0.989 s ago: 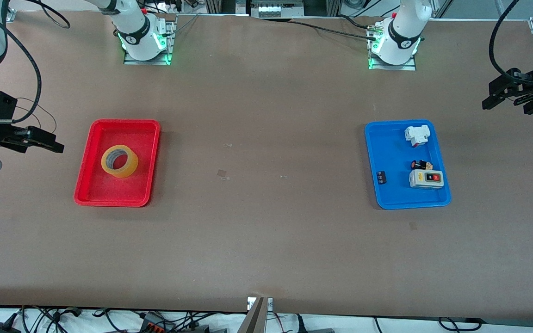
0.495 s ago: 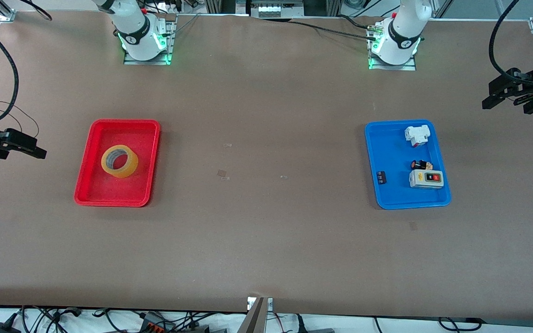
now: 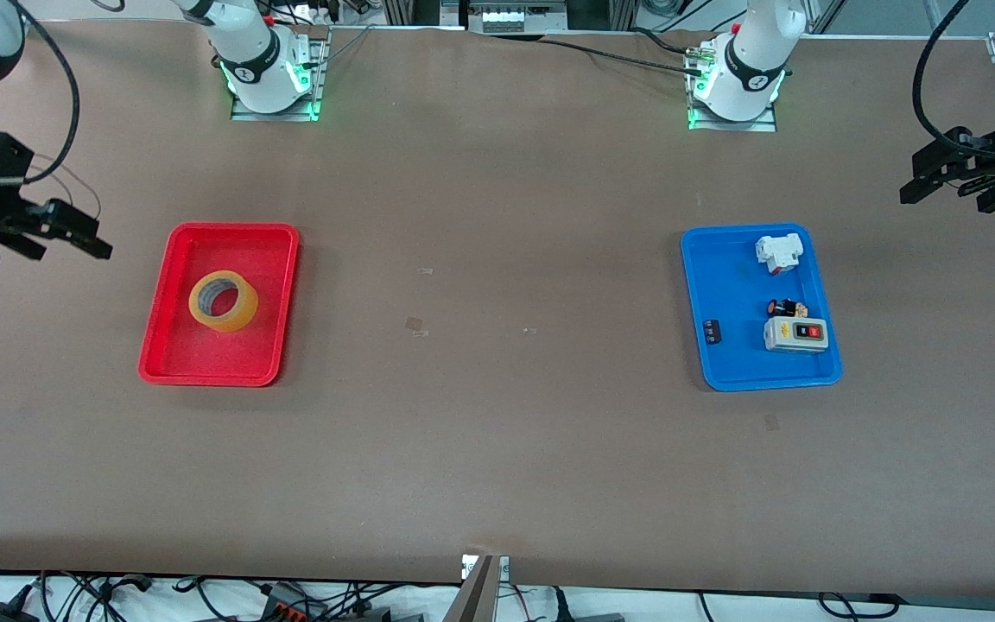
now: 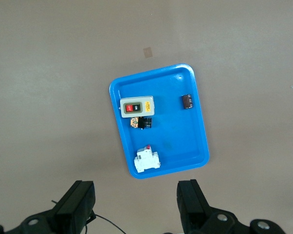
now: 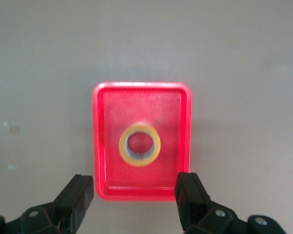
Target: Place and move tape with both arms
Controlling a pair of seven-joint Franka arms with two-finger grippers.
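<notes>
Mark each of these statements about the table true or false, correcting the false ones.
1. The yellowish translucent ring-shaped tape roll lies in the red plastic tray. True.
2. The right pincer grips the tape roll. False: it is open, in the air beside the red tray, holding nothing.
3. The white-and-grey switch box sits in the blue plastic tray. True.
4. The left pincer is shut on the switch box. False: it is open and empty, off past the blue tray.
</notes>
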